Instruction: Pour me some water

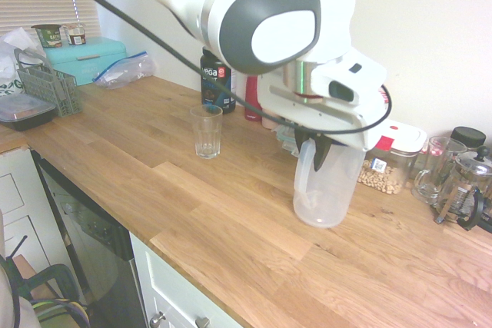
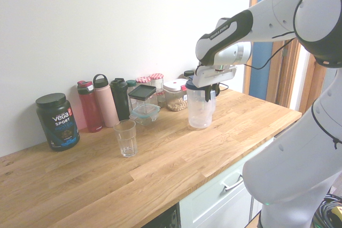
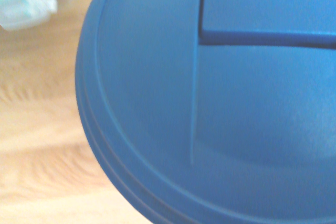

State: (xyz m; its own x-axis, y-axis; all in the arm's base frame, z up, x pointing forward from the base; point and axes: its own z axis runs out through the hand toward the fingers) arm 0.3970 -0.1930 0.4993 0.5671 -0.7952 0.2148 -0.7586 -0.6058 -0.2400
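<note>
The jug (image 1: 329, 186) stands upright on the counter (image 1: 231, 220), right of the glass (image 1: 206, 131) in the first exterior view and well apart from it, with jars and bottles along the wall behind. The gripper (image 2: 212, 93) is down at the jug's top, at the handle side; the dark fingers reach to the rim, and they are clamped on the handle. The wrist view is filled by the blue lid (image 3: 220, 108), close and blurred.

The jug is clear thin plastic, so probably light and a little flexible; any water in it is hard to make out, and a fuller jug would swing and slosh. The handle looks the safest hold, since squeezing the wall could buckle it. The glass is fragile and easily tipped by a knock from the spout
</note>
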